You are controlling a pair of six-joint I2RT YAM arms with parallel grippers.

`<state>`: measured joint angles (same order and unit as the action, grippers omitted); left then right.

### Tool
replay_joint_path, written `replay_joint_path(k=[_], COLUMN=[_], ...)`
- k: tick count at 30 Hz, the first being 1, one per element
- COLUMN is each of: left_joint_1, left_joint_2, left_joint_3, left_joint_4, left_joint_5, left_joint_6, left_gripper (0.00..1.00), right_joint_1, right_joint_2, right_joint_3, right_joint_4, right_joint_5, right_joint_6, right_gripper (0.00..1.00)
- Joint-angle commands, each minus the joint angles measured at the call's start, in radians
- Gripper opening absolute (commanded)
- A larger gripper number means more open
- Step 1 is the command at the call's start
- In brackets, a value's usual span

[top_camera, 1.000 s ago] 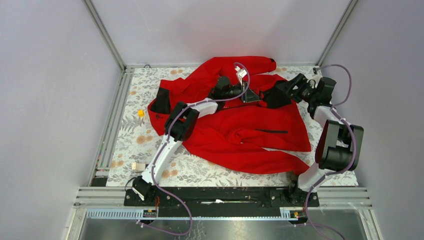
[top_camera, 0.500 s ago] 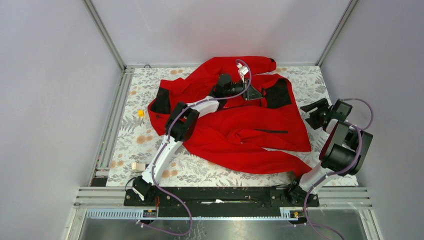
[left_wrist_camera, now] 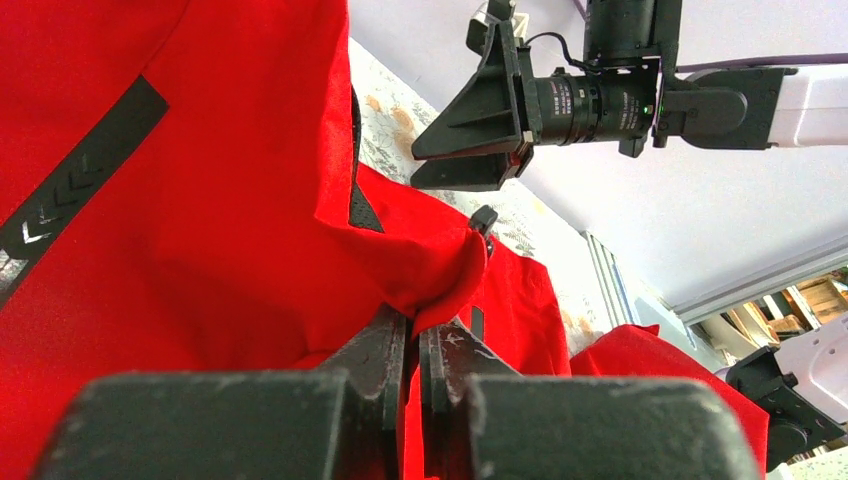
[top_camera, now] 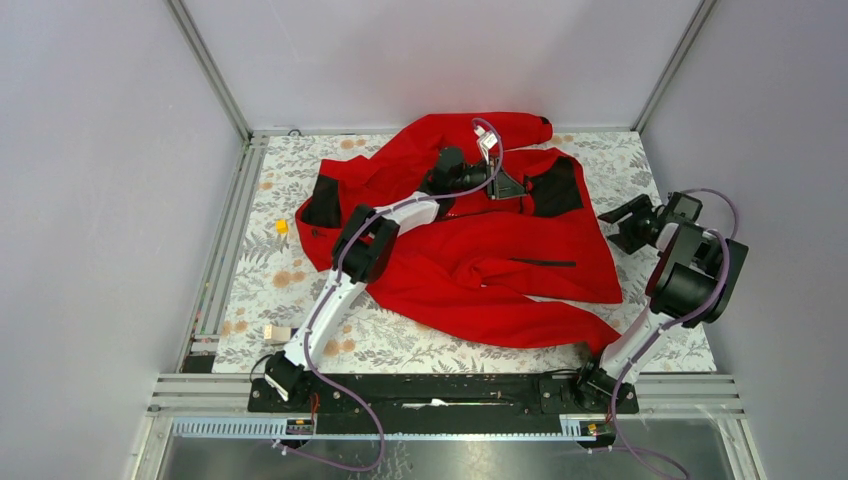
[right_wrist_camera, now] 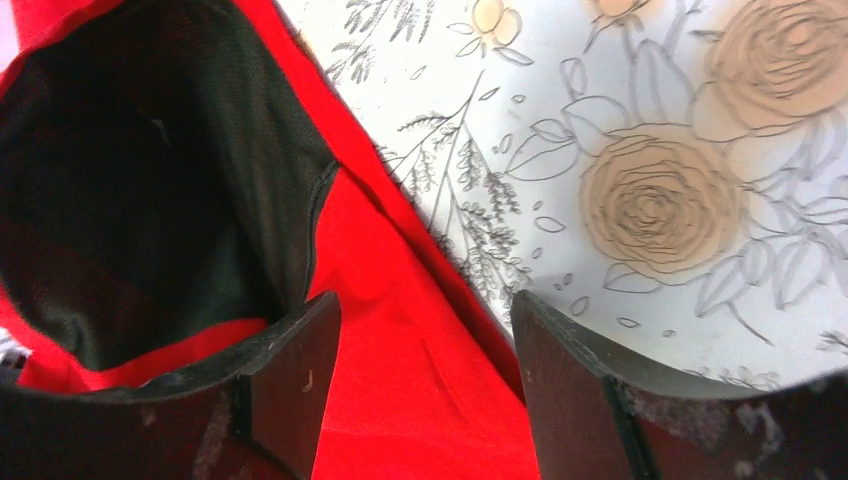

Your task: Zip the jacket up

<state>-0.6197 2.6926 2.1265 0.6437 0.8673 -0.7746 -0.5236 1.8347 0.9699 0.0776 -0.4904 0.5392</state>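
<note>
Jacket (top_camera: 480,260), red, lay across counter (top_camera: 300,270) from centre to 12 o'clock; left gripper (left_wrist_camera: 413,335) pinched a fabric fold near the centre; right gripper (right_wrist_camera: 425,310) stood spread by its 3 o'clock edge.

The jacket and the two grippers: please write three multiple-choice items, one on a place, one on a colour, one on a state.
1. Where is the right gripper relative to the jacket?
A. over its middle
B. beside its right edge
C. beside its left edge

2. What colour is the jacket's inner lining?
A. black
B. white
C. yellow

3. How is the left gripper?
A. open
B. shut on nothing
C. shut on a fold of the jacket

Answers:
1 B, the top view shows it just off that edge.
2 A, the right wrist view shows black lining.
3 C, its fingers pinch red fabric.
</note>
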Motion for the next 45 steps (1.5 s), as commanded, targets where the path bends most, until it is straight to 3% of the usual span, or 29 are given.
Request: replay_joint_path(k=[1, 3, 8, 16, 22, 31, 38, 45], left_joint_1=[-0.007, -0.011, -0.020, -0.020, -0.019, -0.017, -0.018, -0.018], left_joint_2=[0.018, 0.027, 0.025, 0.031, 0.023, 0.015, 0.023, 0.021], left_joint_3=[0.060, 0.071, 0.080, 0.090, 0.091, 0.081, 0.076, 0.069], left_joint_4=[0.026, 0.014, -0.028, -0.046, -0.066, -0.059, -0.026, -0.022], left_joint_5=[0.000, 0.002, -0.003, -0.001, -0.004, 0.000, 0.005, 0.007], left_joint_6=[-0.008, -0.005, 0.036, 0.046, 0.072, 0.074, 0.043, 0.043], left_gripper=[0.00, 0.00, 0.00, 0.00, 0.00, 0.00, 0.00, 0.00], right_joint_1=[0.009, 0.012, 0.041, 0.073, 0.074, 0.074, 0.075, 0.078], right_joint_2=[0.050, 0.039, 0.036, 0.035, 0.031, -0.040, -0.111, -0.063], right_joint_3=[-0.056, -0.082, -0.053, -0.088, -0.039, -0.113, -0.104, -0.059], right_joint_4=[0.096, 0.188, 0.189, 0.369, 0.303, 0.432, 0.309, 0.290], right_joint_5=[-0.156, -0.215, -0.305, -0.428, -0.365, -0.284, -0.234, -0.217], right_joint_6=[0.060, 0.119, 0.121, 0.221, 0.139, 0.174, 0.074, 0.063], right_gripper=[0.69, 0.63, 0.55, 0.53, 0.58, 0.55, 0.61, 0.62])
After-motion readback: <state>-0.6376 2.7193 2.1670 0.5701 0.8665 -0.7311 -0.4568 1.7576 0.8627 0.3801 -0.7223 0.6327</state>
